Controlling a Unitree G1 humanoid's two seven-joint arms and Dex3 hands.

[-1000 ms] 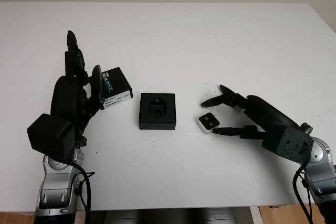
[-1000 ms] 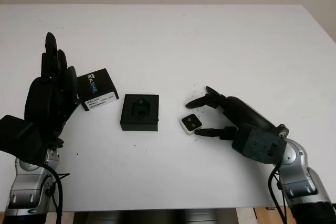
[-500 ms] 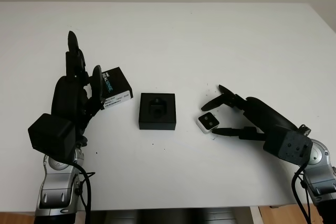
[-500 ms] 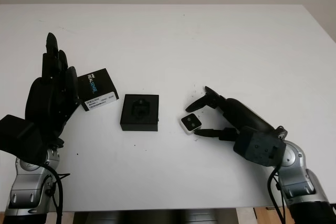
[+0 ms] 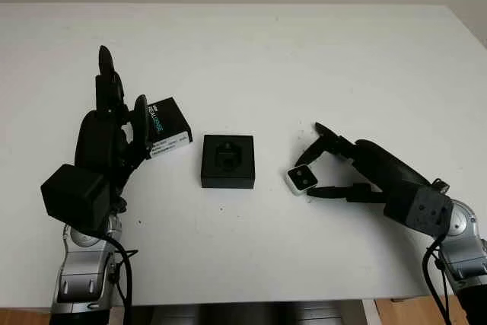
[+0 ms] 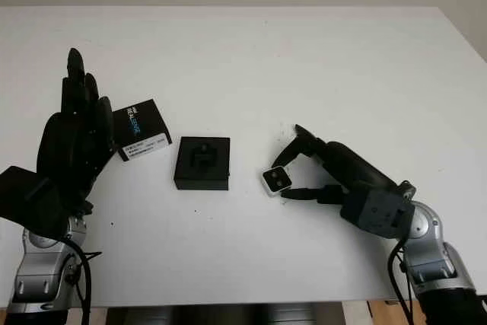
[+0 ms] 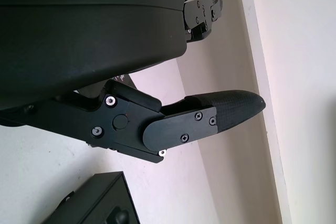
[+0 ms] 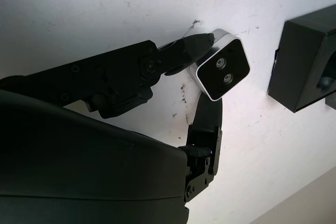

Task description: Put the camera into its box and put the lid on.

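The small white camera (image 5: 302, 179) with a dark front face lies on the white table (image 5: 304, 58), right of the open black box (image 5: 228, 160). My right hand (image 5: 305, 178) has one fingertip on the camera's far edge and another on its near edge, pinching it. The right wrist view shows the camera (image 8: 221, 66) between those fingers (image 8: 202, 41), with the box (image 8: 307, 61) a short way off. The black lid (image 5: 166, 127) with a white label lies left of the box. My left hand (image 5: 114, 123) is open, held upright just left of the lid.
The table's front edge (image 5: 251, 300) runs close below both arms. A gap of bare table separates the camera from the box.
My right hand's far finger has come down onto the camera, closing the pinch. The left hand, lid and box have not moved.
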